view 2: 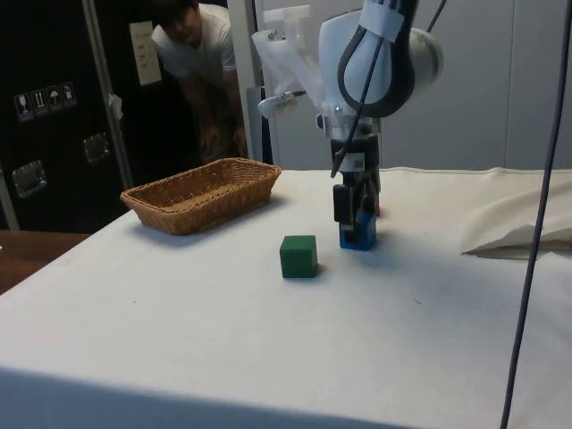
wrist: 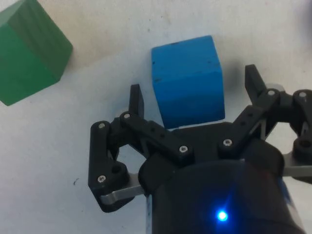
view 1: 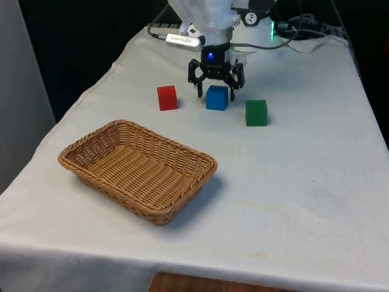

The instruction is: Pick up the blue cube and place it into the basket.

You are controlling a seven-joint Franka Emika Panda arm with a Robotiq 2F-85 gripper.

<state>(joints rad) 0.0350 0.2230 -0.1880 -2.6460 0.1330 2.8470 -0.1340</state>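
Lower left of the front view: a shallow rectangular wicker basket (view 1: pixel 138 170), tan, tightly woven, with a braided rim and nothing inside; in the side view, at mid left, with the interior mostly hidden behind the near wall. Upper centre of the front view: a blue cube (view 1: pixel 217 97) on the white cloth of the tabletop (view 1: pixel 292 182), matte, with crisp edges and a few dark specks on top in the wrist view. Directly above and around it, the black hand (view 1: pixel 216 90), fingers spread apart, one on each side of the cube with a gap on both sides, not clamped. In the side view, cube partly covered by the near finger, only the lower portion visible. To the front view's left of the blue cube, a red cube (view 1: pixel 167 97), almost fully concealed behind the hand in the side view. To the front view's right, a green cube (view 1: pixel 256 112) with faint wood grain, cut off at the frame corner in the wrist view. At the side view's upper left, a person (view 2: pixel 201 63) in a white shirt leaning forward behind the basket, partly cut off by the frame.
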